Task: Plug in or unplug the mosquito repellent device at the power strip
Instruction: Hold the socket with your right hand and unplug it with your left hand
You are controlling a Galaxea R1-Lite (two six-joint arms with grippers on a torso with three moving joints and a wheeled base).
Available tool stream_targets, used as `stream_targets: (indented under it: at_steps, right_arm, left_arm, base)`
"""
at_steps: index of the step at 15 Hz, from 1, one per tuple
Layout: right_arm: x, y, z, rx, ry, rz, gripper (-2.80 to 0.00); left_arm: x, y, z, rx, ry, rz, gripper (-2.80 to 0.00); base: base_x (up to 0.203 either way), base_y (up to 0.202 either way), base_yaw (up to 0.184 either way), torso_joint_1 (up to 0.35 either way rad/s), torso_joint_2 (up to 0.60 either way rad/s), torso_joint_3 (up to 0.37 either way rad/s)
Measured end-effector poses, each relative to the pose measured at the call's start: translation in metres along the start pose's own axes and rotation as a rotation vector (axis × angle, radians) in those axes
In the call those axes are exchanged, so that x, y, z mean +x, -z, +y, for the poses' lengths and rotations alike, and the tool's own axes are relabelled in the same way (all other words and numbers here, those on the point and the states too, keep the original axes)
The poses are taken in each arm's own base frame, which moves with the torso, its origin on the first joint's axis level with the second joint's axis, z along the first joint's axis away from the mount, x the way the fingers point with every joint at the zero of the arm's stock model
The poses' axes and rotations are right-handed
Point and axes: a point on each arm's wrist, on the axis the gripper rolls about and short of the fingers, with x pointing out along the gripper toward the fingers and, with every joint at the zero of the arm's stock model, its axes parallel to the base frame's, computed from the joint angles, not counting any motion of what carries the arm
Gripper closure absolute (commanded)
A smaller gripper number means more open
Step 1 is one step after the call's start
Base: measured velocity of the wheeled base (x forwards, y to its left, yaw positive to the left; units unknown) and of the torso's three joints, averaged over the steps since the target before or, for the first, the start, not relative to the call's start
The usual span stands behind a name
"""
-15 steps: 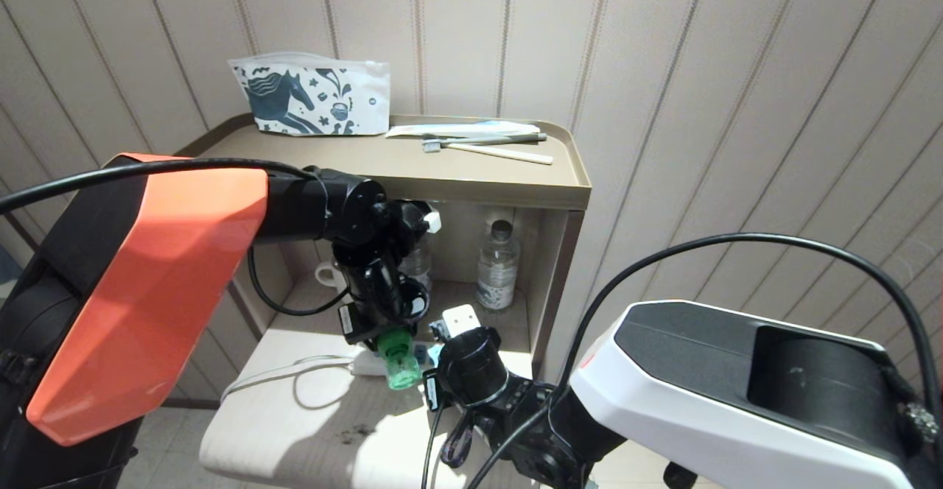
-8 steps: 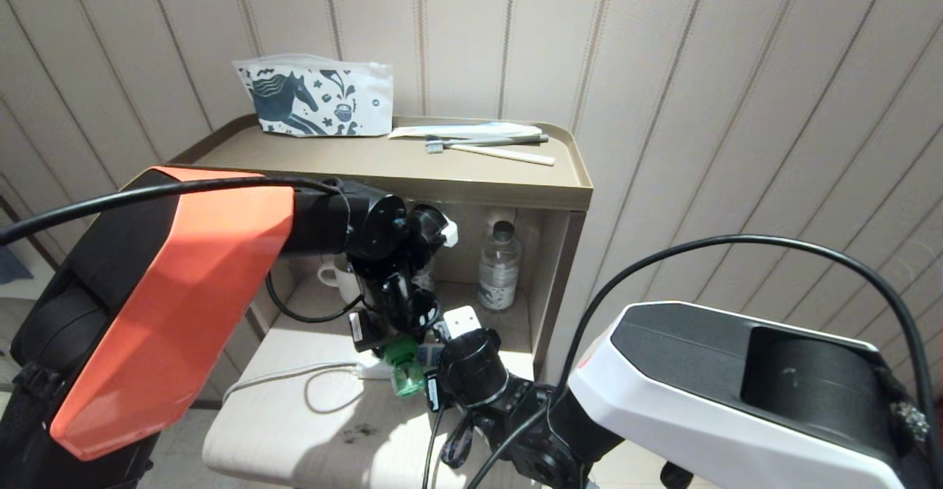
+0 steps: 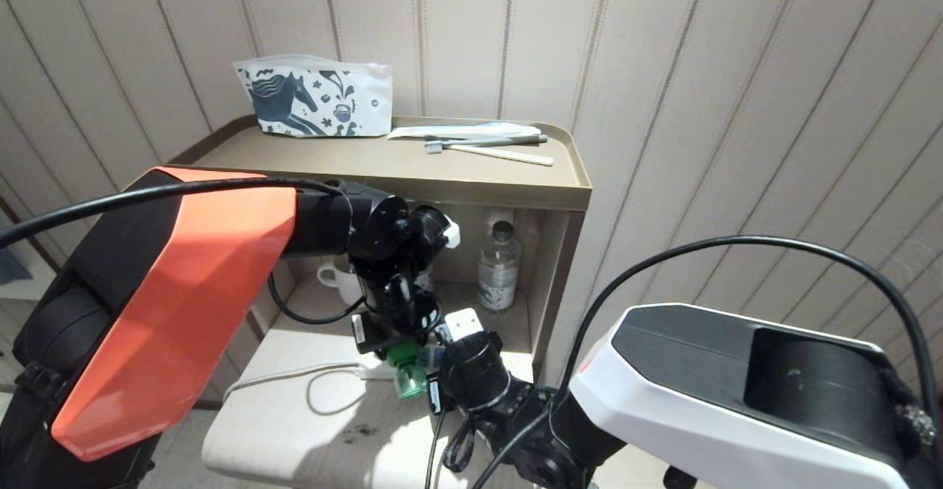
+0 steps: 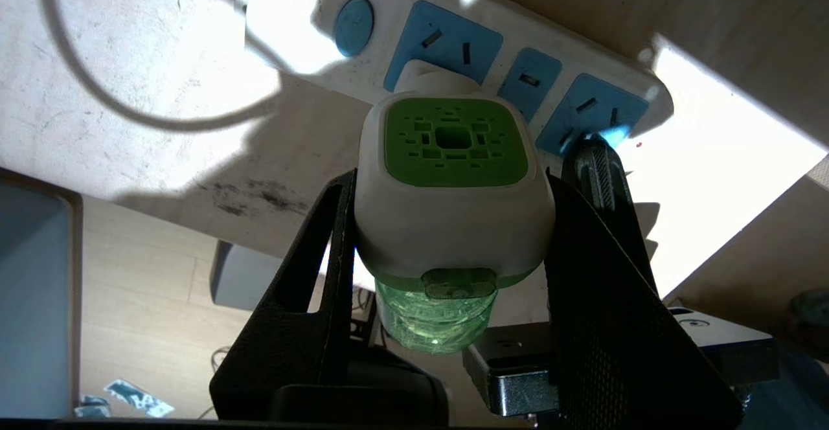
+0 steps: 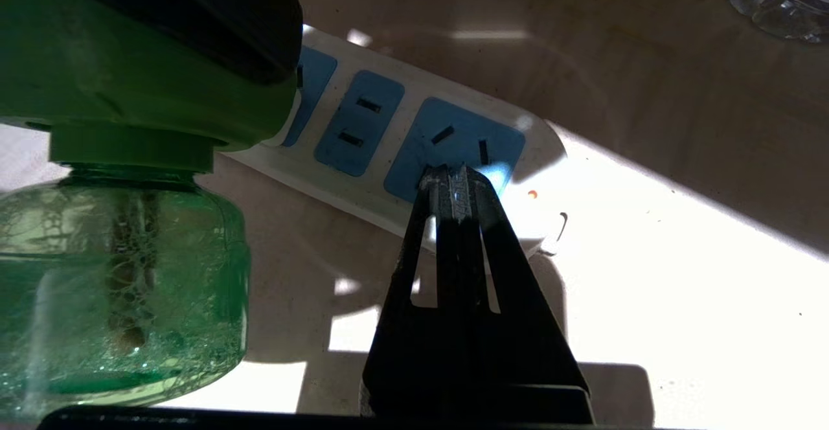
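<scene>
Both grippers work: your left gripper [image 4: 451, 223] clamps the mosquito repellent device [image 4: 453, 177] over the power strip [image 4: 544, 54]; right gripper [image 5: 456, 184], fingers pressed together, touches the strip's 3 o'clock socket.

Both grippers [image 4: 453, 236] [image 5: 457, 187] low (right closed)

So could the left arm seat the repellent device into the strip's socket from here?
Probably yes: the left tool grips the mosquito repellent device right over a blue socket of the power strip. The right tool, shut, presses the strip's end socket, clear of that socket.
</scene>
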Motion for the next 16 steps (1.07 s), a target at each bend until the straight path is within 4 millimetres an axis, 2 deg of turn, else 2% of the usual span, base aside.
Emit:
stream_targets:
  at_steps: [8, 16]
  right_arm:
    - [-0.0079, 0.0058, 0.0057, -0.013, -0.021, 0.010, 0.00]
    - [-0.0042, 0.0033, 0.0063, -0.011, -0.019, 0.000, 0.00]
  left_arm:
    - [0.0047, 0.0056, 0.0057, 0.005, -0.037, 0.052, 0.00]
    - [0.0081, 0.0073, 0.0080, 0.003, -0.034, 0.076, 0.00]
  base:
    - [0.000, 0.000, 0.000, 0.000, 0.00, 0.000]
    - [0.000, 0.000, 0.000, 0.000, 0.00, 0.000]
